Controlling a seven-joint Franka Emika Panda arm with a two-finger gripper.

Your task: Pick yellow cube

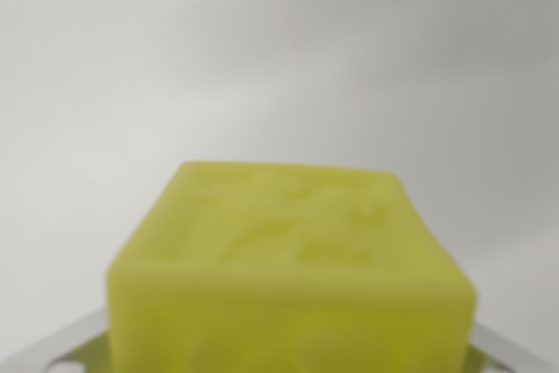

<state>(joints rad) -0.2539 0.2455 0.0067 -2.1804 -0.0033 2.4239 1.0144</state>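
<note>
The yellow cube [288,277] fills the lower middle of the wrist view, very close to the camera and blurred. Raised relief shapes show on its upper face. Silvery metal pieces of my gripper [290,364] stick out from behind the cube at the bottom left [57,348] and bottom right [511,354] corners. The cube sits between them and hides the fingertips. Nothing here shows whether the fingers press on the cube's sides.
Behind the cube there is only a plain pale grey-white surface [279,50], out of focus, with a soft diagonal band of shadow across it. No other object or edge is in view.
</note>
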